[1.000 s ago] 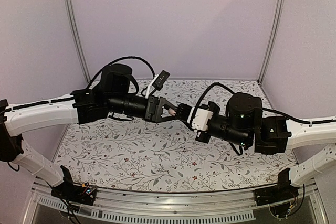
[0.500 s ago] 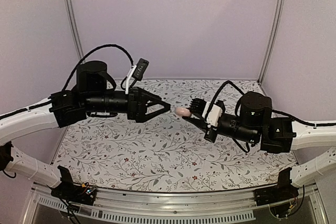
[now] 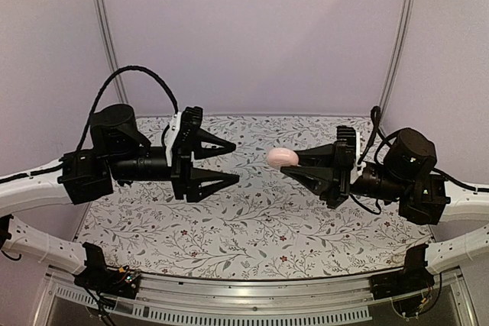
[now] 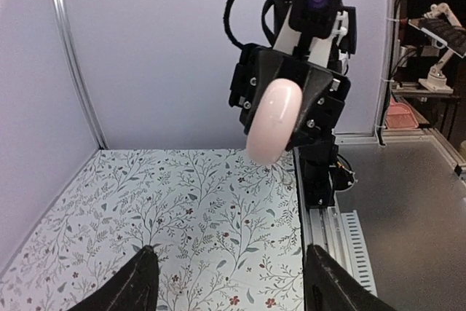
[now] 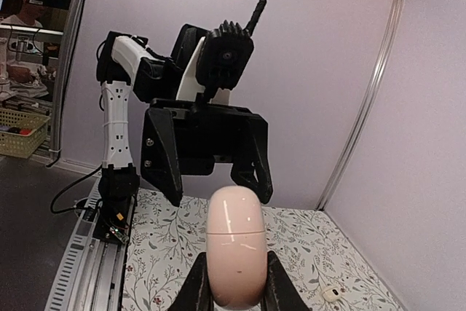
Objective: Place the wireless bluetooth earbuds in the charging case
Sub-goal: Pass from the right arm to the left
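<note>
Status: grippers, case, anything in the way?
Left gripper open, empty. Right gripper shut on case, held in the air, lid closed. Nothing else between the two grippers.

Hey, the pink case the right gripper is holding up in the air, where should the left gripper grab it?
Take the charging case by its free rounded end, beyond the seam, which sticks out past the right gripper's pinch. Probably best to come straight across from the left gripper's side, its open jaws spanning the case's narrow width.
</note>
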